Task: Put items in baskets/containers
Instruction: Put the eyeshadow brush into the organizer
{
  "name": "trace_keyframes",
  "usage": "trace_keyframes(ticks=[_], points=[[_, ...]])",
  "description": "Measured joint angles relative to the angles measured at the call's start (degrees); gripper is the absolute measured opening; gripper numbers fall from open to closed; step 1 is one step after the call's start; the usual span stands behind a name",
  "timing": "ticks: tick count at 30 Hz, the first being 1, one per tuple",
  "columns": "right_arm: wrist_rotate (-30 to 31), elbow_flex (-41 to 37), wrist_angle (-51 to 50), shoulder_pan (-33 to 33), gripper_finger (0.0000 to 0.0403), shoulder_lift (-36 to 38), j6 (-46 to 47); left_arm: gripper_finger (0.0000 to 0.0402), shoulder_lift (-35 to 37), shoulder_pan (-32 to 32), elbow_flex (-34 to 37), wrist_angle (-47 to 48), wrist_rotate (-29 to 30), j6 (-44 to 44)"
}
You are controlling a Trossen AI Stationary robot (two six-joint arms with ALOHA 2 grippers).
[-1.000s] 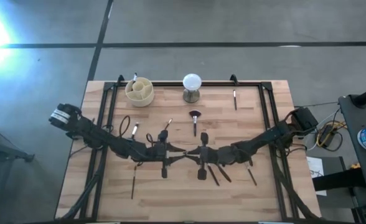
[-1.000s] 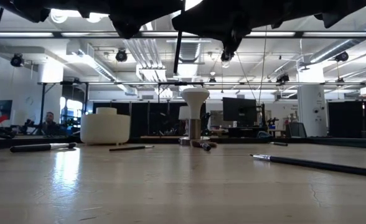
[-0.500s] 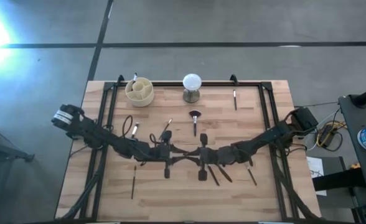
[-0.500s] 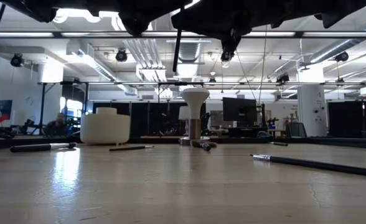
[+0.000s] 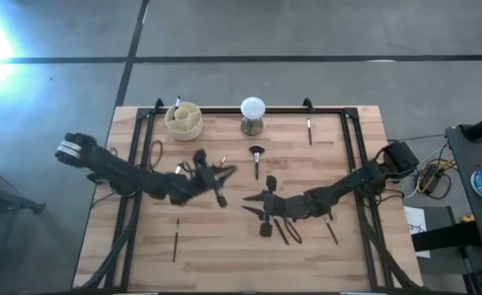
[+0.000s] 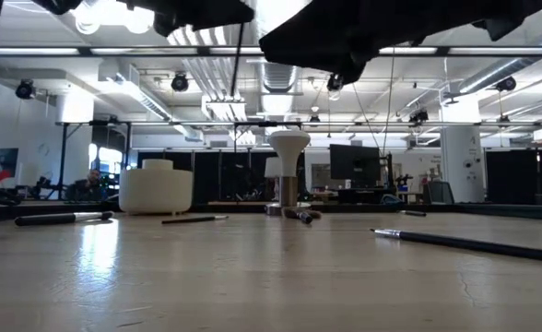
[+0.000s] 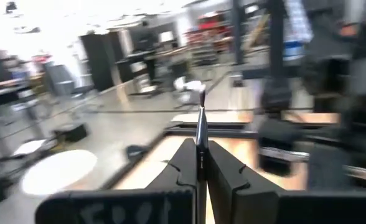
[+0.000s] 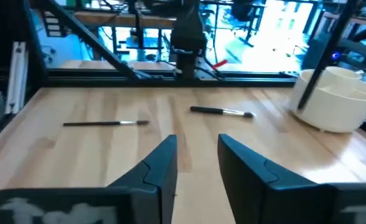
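A round cream cup (image 5: 184,120) with inner dividers stands near the table's far left; one brush leans inside it (image 8: 309,87). Dark thin brushes lie flat on the wood: a fan-headed one (image 5: 256,156), one near the far right (image 5: 309,129), one near the front left (image 5: 175,241), and more by the right arm (image 5: 284,230). My left gripper (image 5: 224,174) is above the table's middle, near side of the cup, shut on a brush (image 6: 235,65). My right gripper (image 5: 250,204) is open above the table's centre, holding nothing. My left gripper pinches a brush by its handle (image 7: 200,138) between the two fingers. The brush stands crosswise to the fingers, its dark tip (image 7: 201,93) free. In the low view it hangs nearly upright below the arm, lifted clear of the table.
A white ball on a metallic stand (image 5: 252,113) is at the far edge, right of the cup. Black frame rails (image 5: 138,164) run along the table's left, right and far sides. A person (image 6: 91,182) sits far off in the room behind.
The two grippers stood tip to tip over the table's centre. My left gripper has since swung away toward the table's far left, toward the cup, turning as it went and carrying the brush with it. My right gripper stays near the centre.
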State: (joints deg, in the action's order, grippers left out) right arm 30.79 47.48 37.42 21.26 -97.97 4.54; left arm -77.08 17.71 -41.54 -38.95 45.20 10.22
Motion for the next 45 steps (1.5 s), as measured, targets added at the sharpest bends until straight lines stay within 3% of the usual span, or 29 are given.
trace_keyframes(ticks=[4,11,18,29,34,45], points=[[0.7,0.0,-0.5,-0.3,0.0115,0.0,-0.2,0.0011,7.6,-4.0,1.8,6.0,2.7,-2.1],[0.6,0.0,-0.4,-0.2,0.0076,0.0,-0.7,0.0011,16.3,-13.0,9.0,7.4,6.9,-2.7],[0.6,0.0,-0.6,-0.1,0.0035,0.0,-2.0,0.0011,21.7,-28.0,17.4,5.9,7.6,-5.5],[0.6,0.0,-0.8,-0.2,0.0008,0.0,-2.2,0.0011,23.5,-46.9,24.9,-4.6,7.3,-4.3],[0.6,0.0,-0.8,-0.2,0.0008,0.0,-2.0,0.0011,23.3,-53.3,26.1,-6.1,2.6,-5.7],[0.6,0.0,-0.8,-0.2,0.0008,0.0,-2.0,0.0011,19.5,-61.5,26.4,-6.1,-4.3,-9.0]])
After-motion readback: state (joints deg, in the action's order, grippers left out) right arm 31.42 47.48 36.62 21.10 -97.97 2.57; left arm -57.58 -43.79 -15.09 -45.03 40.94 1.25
